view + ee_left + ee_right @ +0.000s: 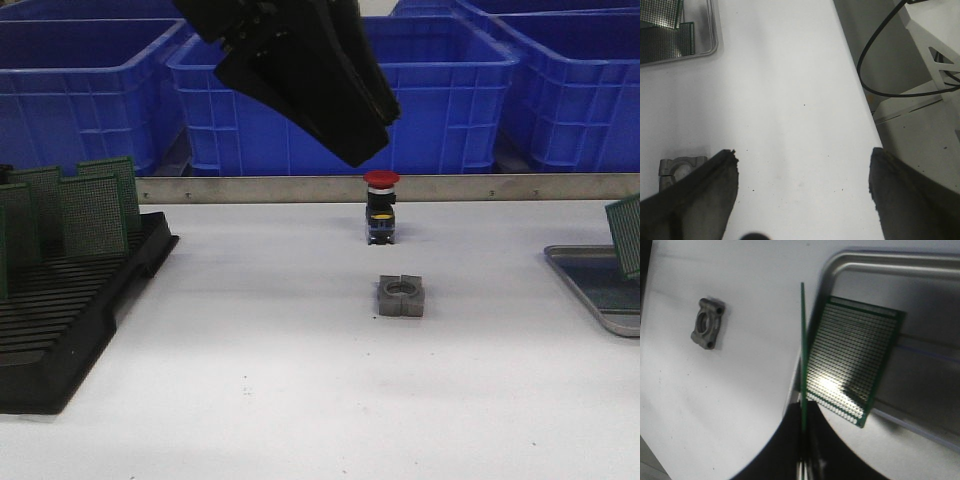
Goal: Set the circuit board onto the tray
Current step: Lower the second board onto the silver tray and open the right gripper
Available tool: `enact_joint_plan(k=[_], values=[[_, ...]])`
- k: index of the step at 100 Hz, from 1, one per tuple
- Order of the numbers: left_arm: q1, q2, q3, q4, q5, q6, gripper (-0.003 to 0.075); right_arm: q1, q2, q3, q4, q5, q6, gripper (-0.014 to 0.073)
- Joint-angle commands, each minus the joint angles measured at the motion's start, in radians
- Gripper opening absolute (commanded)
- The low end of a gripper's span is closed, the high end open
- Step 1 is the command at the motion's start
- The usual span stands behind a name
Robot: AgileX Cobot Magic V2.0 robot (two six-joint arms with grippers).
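Note:
My right gripper [803, 407] is shut on a green circuit board [802, 350], seen edge-on and held upright over the near rim of the silver-grey tray [920, 262]. A second green board [852, 365] lies flat on the tray floor beside it. In the front view the held board [627, 235] stands over the tray [585, 290] at the far right edge; the gripper itself is out of that frame. My left gripper [802, 170] is open and empty, high over the table's middle. It shows as a black mass [355, 140] in the front view.
A black slotted rack [70, 330] at the left holds several upright green boards [95, 210]. A red-capped push button [381, 205] and a grey metal block [401, 296] stand mid-table. Blue bins [440, 90] line the back. A black cable [875, 75] hangs past the table edge.

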Motion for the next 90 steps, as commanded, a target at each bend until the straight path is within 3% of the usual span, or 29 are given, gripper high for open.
enact_joint_plan(k=[1, 72, 90], values=[[-0.008, -0.050, -0.029, -0.063, 0.012, -0.002, 0.0517, -0.017, -0.007, -0.028, 0.076, 0.033, 0.038, -0.0069], [-0.008, -0.050, -0.029, -0.063, 0.014, -0.002, 0.0517, -0.017, 0.023, -0.028, 0.140, 0.031, 0.093, -0.0064], [-0.008, -0.050, -0.029, -0.063, 0.014, -0.002, 0.0517, -0.017, 0.023, -0.028, 0.132, 0.028, 0.121, 0.0073]])
